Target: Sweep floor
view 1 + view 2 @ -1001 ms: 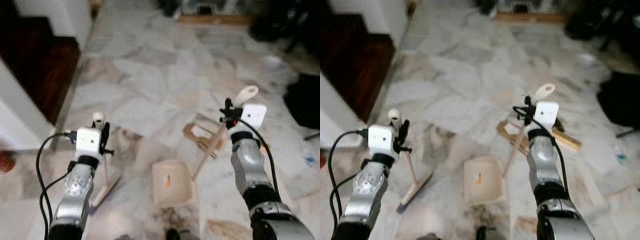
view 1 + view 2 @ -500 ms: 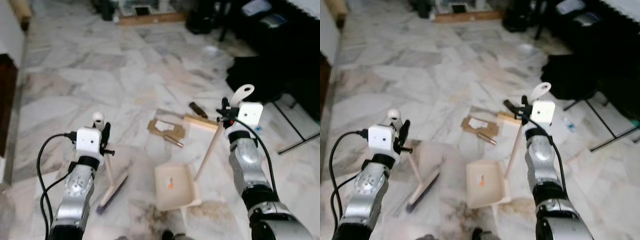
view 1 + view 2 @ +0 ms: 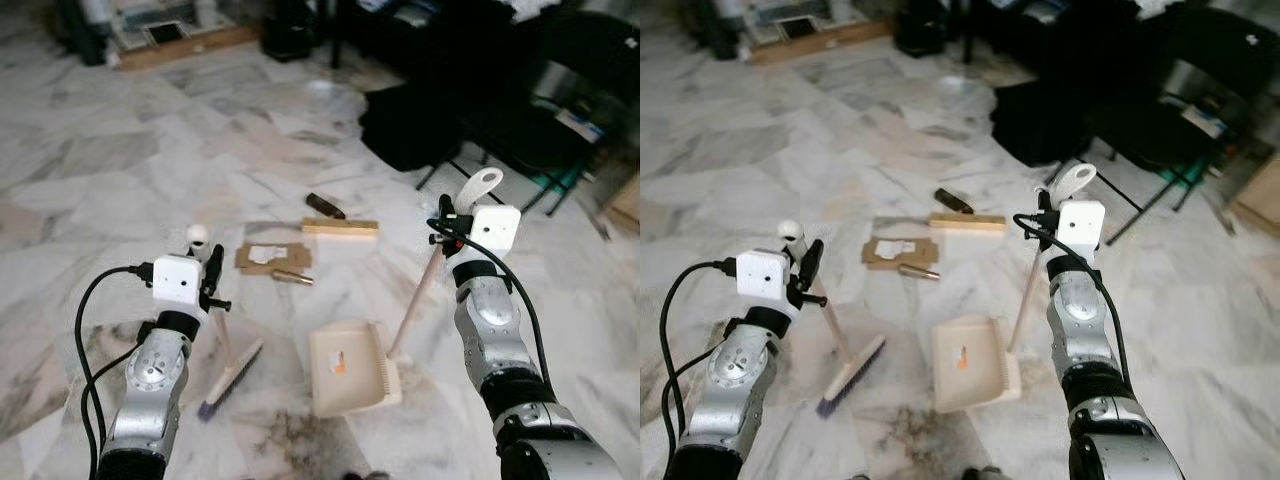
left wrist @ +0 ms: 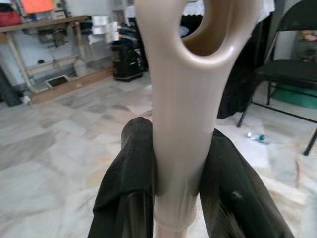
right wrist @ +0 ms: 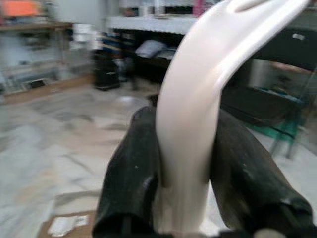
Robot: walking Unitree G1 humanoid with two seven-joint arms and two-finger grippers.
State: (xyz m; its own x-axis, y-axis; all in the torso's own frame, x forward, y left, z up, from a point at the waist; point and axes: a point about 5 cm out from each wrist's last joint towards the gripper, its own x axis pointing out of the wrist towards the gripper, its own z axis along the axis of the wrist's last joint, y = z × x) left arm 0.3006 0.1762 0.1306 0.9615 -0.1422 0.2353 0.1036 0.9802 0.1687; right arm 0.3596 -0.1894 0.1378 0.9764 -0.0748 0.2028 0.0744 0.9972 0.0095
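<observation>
The left tool (image 3: 205, 268) pinches the beige-handled broom (image 3: 228, 360); the right tool (image 3: 447, 225) pinches the cream plastic dustpan's (image 3: 350, 367) handle. Both sit on the marble floor (image 3: 150, 170), apparently ready for the cardboard scraps (image 3: 272, 256).

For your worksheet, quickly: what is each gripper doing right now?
Left gripper: shut on the broom handle.
Right gripper: shut on the dustpan handle.

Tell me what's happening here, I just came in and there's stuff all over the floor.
The robot is sweeping. Its left gripper is shut on the handle of a small broom, bristles down on the marble floor. Its right gripper is shut on the long handle of a beige dustpan that sits flat beside the broom. Ahead of them lie litter: a piece of cardboard, a wooden block and a dark bottle.
</observation>
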